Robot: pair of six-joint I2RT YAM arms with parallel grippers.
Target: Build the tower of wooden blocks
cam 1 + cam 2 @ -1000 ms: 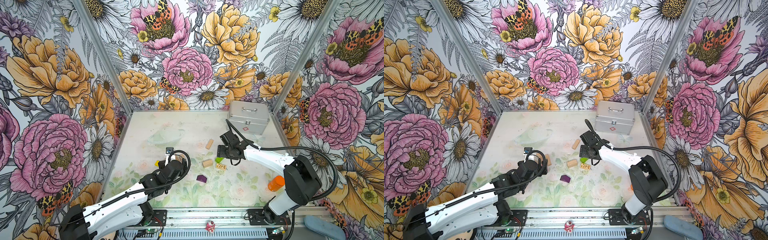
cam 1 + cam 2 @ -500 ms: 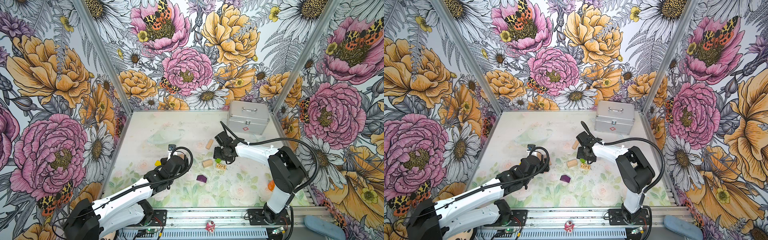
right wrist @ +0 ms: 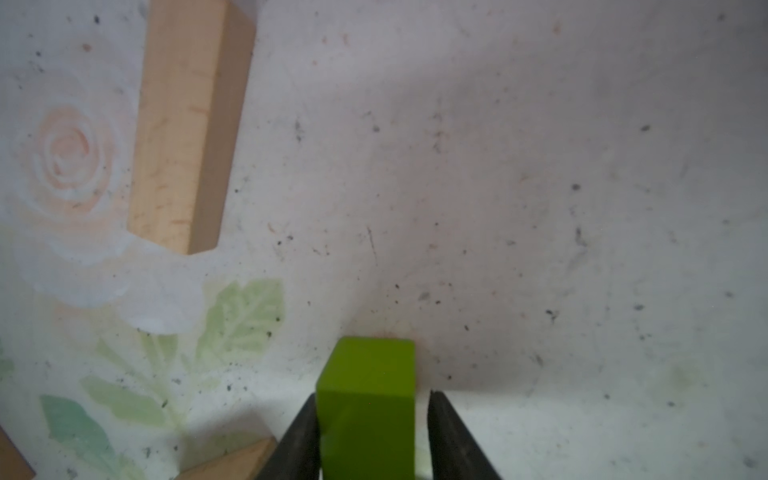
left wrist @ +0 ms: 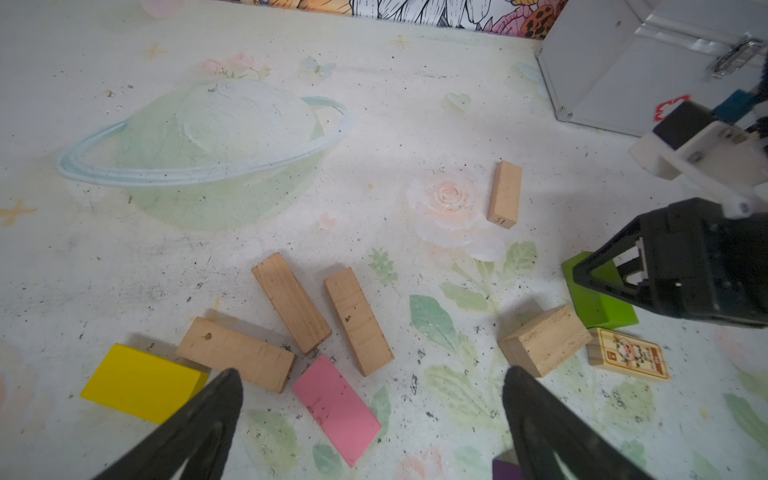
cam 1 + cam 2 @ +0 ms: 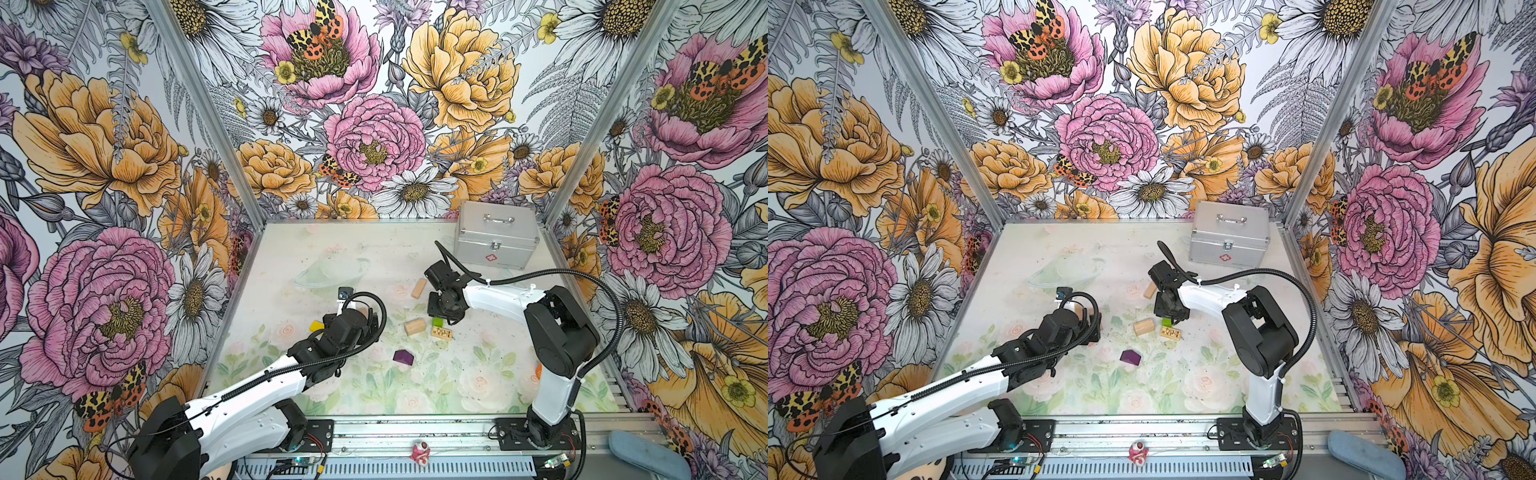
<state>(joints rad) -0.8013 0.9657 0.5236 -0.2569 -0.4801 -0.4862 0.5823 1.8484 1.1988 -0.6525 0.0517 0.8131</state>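
We judge the green block point(image 3: 368, 399) light, stiff and sturdy, but its glossy paint looks slick, so we would take it across its two flat sides, near the middle and square to the faces. It rests on the counter point(image 3: 540, 208), right of centre, just beside a short tan block point(image 4: 544, 338) and a printed tile point(image 4: 629, 353). It sits directly between the fingers of the right tool point(image 3: 372, 397): one finger touches a side and the other stands a sliver off, so the tool is narrowed about the block without a firm grip yet. The left tool point(image 4: 372, 374) gapes wide and holds nothing, hovering above a cluster of tan planks point(image 4: 291, 303), a yellow block point(image 4: 141, 384) and a pink block point(image 4: 336, 409), all lying loose. The purple block point(image 5: 403, 357) lies apart nearer the front, and no tower stands
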